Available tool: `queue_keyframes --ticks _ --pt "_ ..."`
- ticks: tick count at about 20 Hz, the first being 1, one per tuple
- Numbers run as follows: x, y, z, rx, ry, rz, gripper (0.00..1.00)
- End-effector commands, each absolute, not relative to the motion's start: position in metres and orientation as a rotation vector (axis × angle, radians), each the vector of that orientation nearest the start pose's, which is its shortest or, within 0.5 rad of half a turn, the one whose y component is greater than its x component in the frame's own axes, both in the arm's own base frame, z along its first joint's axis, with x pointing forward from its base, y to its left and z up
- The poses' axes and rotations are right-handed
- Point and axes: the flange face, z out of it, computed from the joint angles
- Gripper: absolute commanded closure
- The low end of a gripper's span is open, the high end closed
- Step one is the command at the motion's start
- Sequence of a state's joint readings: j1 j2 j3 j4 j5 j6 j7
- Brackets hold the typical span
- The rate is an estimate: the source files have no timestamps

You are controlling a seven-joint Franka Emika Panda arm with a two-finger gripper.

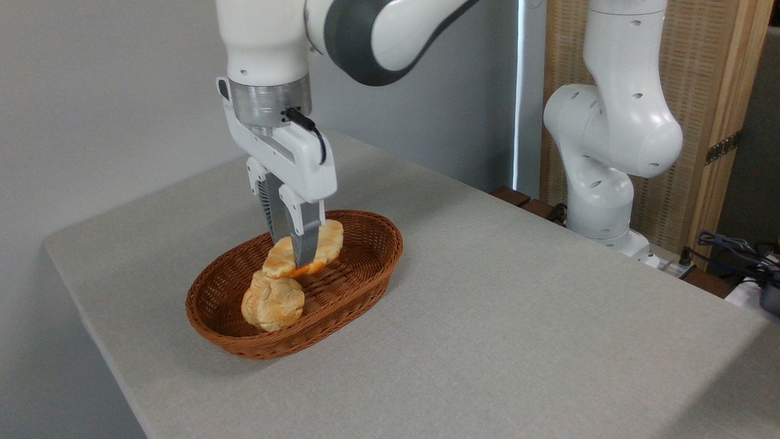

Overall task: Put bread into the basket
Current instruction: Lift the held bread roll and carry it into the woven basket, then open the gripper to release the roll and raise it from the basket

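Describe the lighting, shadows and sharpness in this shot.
Fixed camera: soft, even light with no glare; the gripper, shut on the bread, and the basket are sharp; only a faint shadow lies on the table beside the basket; the far right background is darker and cluttered.

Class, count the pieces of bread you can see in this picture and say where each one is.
2. The bread is held by the pincer over the basket; the round bun lies inside the basket, nearer the camera.
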State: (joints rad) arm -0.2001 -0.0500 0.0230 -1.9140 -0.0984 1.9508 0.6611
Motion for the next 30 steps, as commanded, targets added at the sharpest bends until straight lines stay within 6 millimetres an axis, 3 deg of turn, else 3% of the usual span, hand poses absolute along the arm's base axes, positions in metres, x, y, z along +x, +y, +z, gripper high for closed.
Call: queue_keyframes --ticks 1,5,14,18,23,27,30 --pt "0.543 -0.142 0.51 -2.974 1.261 -0.125 0.01" --pt "0.535 -0.172 0.505 -2.953 1.311 -0.1 0.0" --pt "0.54 -0.158 0.511 -2.953 1.282 -0.135 0.0" --pt "0.555 -0.118 0.535 -2.977 1.174 -0.221 0.0" --pt "0.564 -0.054 0.546 -2.974 1.021 -0.239 0.0" --pt "0.564 -0.034 0.549 -2.985 0.978 -0.243 0.0" --pt "0.564 -0.033 0.549 -2.975 0.979 -0.239 0.0"
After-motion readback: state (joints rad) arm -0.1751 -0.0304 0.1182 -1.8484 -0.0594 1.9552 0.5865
